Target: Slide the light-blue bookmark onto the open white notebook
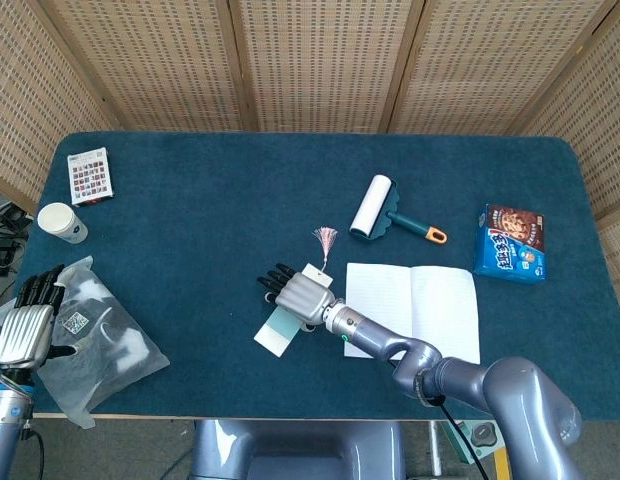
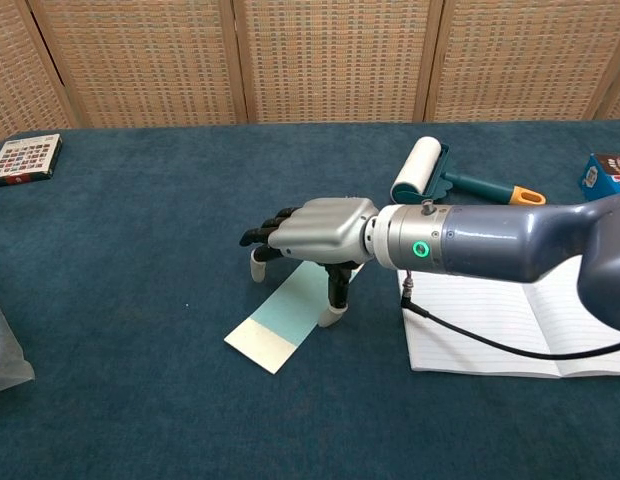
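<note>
Head view: dark blue felt-covered table (image 1: 210, 200). Silver right hand (image 1: 298, 294) is palm down over the light-blue rectangular bookmark with white ends (image 1: 281, 329), fingers spread, nothing grasped. Bookmark lies diagonally on the felt, just left of the open white lined notebook (image 1: 430, 305), not on it; its pink tassel (image 1: 324, 238) points away from the robot. Silver left hand (image 1: 22, 325) sits at the near left edge, fingers extended toward a clear crinkled plastic bag (image 1: 105, 345), holding nothing that shows. White lint roller with teal handle and orange tip (image 1: 388, 212) lies beyond the notebook. Blue cookie box (image 1: 512, 243) far right. White paper cup (image 1: 62, 222) and small box with a patterned colour-grid top (image 1: 90, 175) at far left.

Chest view: right hand (image 2: 315, 228) hovers flat above the bookmark (image 2: 283, 323), black fingers (image 2: 262, 232) splayed. One white-tipped digit is at the bookmark's right edge; another tip touches the felt just left of it. No grip, just contact. Notebook (image 2: 535, 310) is right of the bookmark, apart from it. Lint roller (image 2: 418, 170) behind the wrist. Patterned box (image 2: 26, 159) at far left. Left hand out of frame here.
</note>
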